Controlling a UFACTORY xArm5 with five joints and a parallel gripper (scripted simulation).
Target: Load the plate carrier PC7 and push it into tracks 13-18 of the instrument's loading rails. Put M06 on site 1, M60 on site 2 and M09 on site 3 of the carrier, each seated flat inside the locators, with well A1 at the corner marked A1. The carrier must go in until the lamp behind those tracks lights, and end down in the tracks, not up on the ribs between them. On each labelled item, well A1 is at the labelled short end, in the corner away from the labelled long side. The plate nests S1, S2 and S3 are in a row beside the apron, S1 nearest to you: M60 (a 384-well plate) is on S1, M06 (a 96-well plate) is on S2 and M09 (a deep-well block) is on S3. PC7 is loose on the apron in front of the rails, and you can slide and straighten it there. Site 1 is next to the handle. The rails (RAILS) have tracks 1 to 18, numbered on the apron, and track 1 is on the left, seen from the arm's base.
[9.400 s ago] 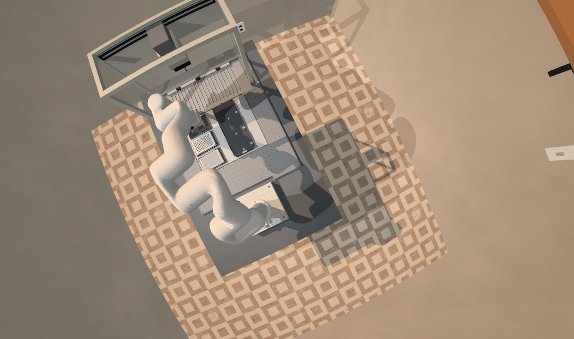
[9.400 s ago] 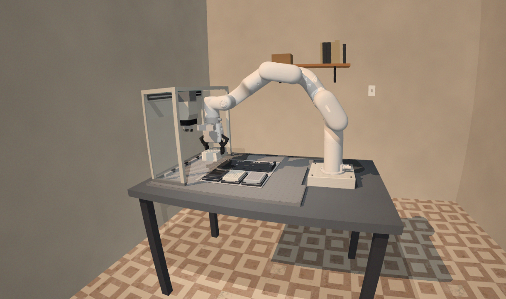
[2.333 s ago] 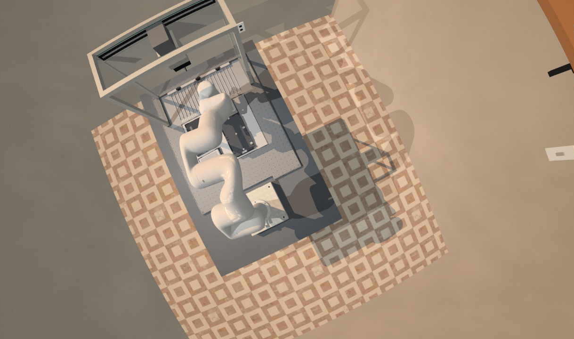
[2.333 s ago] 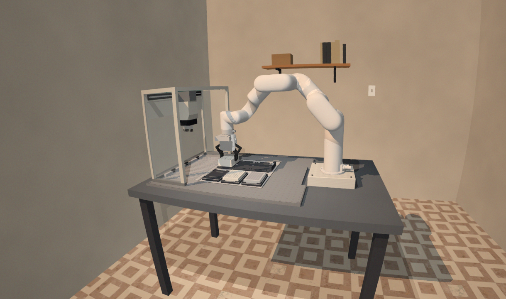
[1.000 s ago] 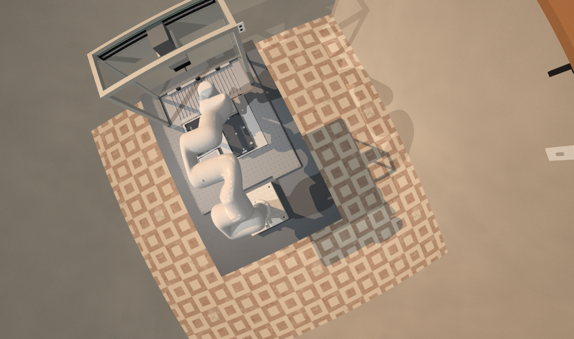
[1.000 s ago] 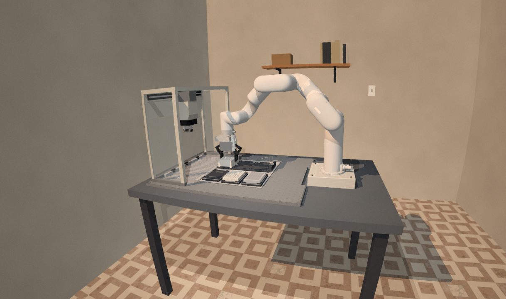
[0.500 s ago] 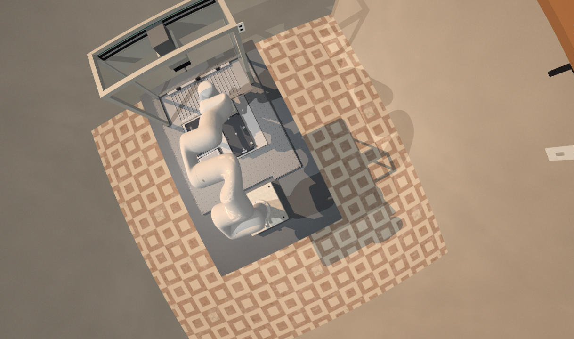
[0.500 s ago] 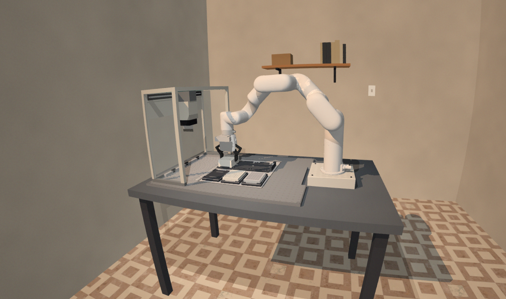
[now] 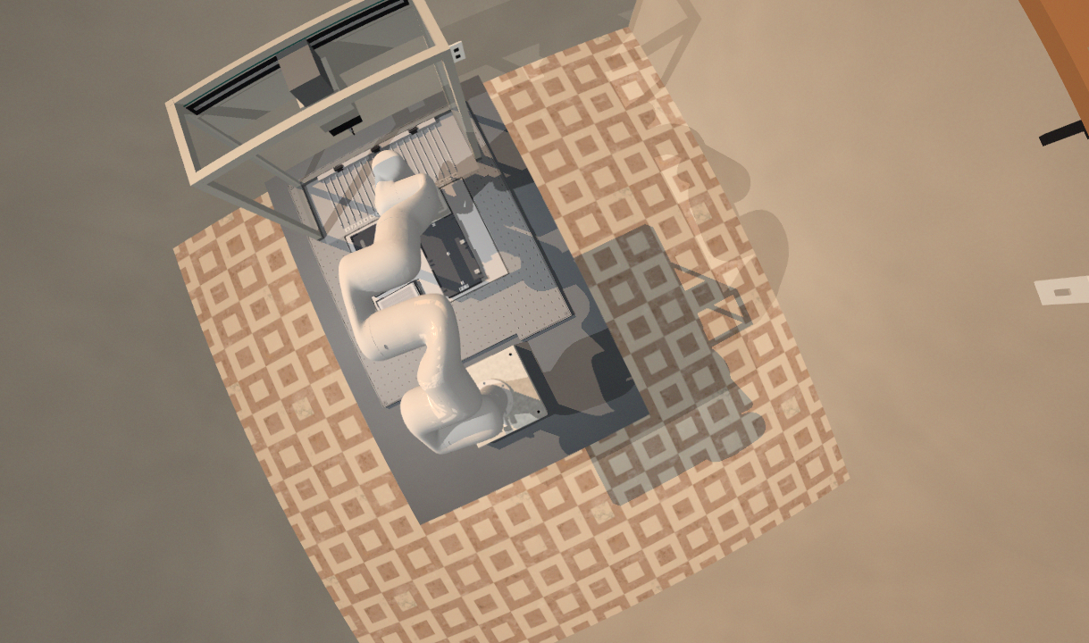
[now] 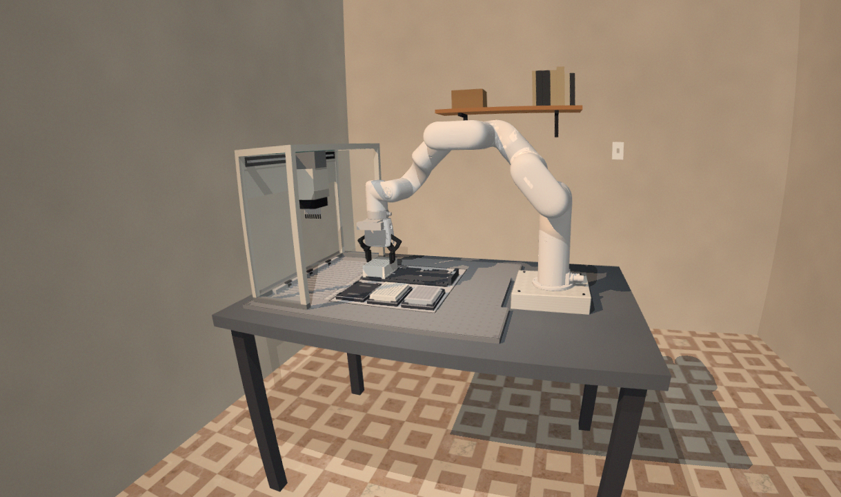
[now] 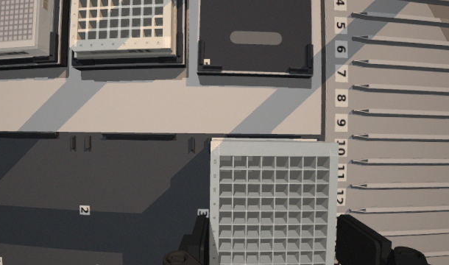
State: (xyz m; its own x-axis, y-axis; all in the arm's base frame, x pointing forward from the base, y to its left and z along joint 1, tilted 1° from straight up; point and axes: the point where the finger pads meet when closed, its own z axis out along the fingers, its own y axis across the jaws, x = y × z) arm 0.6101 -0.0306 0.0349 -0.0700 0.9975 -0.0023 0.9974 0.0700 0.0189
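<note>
My jaws [image 10: 380, 260] stand apart either side of M09 [image 11: 274, 206], which sits at site 3 of PC7 [image 10: 426, 275] [image 11: 55, 177]. The block looks stiff and bulky; I'd grip low on its long walls, squarely.

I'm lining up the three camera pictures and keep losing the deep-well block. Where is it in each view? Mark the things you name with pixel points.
Top: not visible; the arm [image 9: 399, 231] covers that spot.
Exterior: left of centre, the pale block [image 10: 379, 268] [image 11: 274, 206] under the gripper [image 10: 379, 259] [image 11: 273, 237].
Wrist: bottom, right of centre, between the open fingers.
Shared landmark: the rails [image 9: 336, 196] [image 10: 333, 277] [image 11: 408, 112].
</note>
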